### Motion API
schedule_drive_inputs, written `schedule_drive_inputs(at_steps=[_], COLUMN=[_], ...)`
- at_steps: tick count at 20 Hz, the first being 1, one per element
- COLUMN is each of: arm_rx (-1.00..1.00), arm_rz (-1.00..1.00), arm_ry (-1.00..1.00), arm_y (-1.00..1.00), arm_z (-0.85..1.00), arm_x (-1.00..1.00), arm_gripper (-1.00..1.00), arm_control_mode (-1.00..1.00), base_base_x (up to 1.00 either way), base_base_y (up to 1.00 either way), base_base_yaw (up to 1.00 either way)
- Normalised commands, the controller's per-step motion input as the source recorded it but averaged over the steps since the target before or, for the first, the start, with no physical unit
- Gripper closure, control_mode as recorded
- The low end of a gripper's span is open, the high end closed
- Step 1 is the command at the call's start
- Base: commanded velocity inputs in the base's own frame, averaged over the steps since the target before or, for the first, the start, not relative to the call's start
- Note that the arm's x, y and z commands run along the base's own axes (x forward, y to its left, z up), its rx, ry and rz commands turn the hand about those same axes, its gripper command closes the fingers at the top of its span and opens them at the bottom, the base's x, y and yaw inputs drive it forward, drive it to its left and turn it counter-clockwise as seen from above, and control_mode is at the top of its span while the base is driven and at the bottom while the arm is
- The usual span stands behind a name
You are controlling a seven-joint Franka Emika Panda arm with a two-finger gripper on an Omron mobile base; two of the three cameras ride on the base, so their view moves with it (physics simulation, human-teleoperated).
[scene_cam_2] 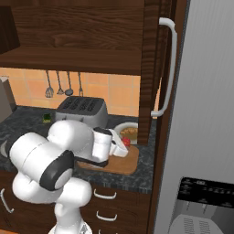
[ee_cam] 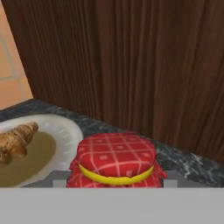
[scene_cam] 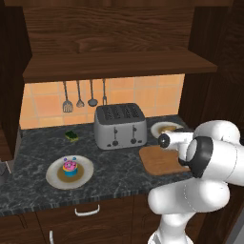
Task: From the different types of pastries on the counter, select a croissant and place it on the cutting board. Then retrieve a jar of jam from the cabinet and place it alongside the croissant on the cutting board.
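1. Gripper sits low over the far right end of the cutting board, next to the dark wood side panel.
2. Jar of jam fills the bottom centre of the hand view – red checked cloth top with a yellow band, right at the fingers. In the right base view the red top shows at the tip of the hand, over the board's far edge.
3. Jaw state: can't tell. The fingertips are hidden behind the jar and the grey band, so whether the jar is clamped or just sitting in front of them is unclear.
4. Croissant is on a round white plate on the counter – not on the board. The plate sits just behind the board, to the right of the toaster.
5. Frosted cake is on its own plate on the left part of the counter, well apart from the board.
6. Cabinet shelf board runs above the counter; utensils hang on the tiled wall below it.
7. Small green-yellow sponge lies left of the toaster.
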Motion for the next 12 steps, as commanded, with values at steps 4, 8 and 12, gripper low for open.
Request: schedule_drive_inputs(at_steps=[4,8,12], arm_rx=[-0.08,0.03,0.01], arm_rz=[0.00,0.00,0.00], arm_ry=[-0.03,0.00,-0.01], arm_y=[-0.04,-0.14,0.00], arm_z=[-0.41,-0.69,-0.66], arm_x=[0.02,-0.03,-0.03], arm_gripper=[1.00,1.00,1.00], arm_control_mode=[-1.00,-1.00,-1.00], base_base_x=[0.00,0.00,0.00], base_base_y=[0.00,0.00,0.00], base_base_yaw=[0.00,0.00,0.00])
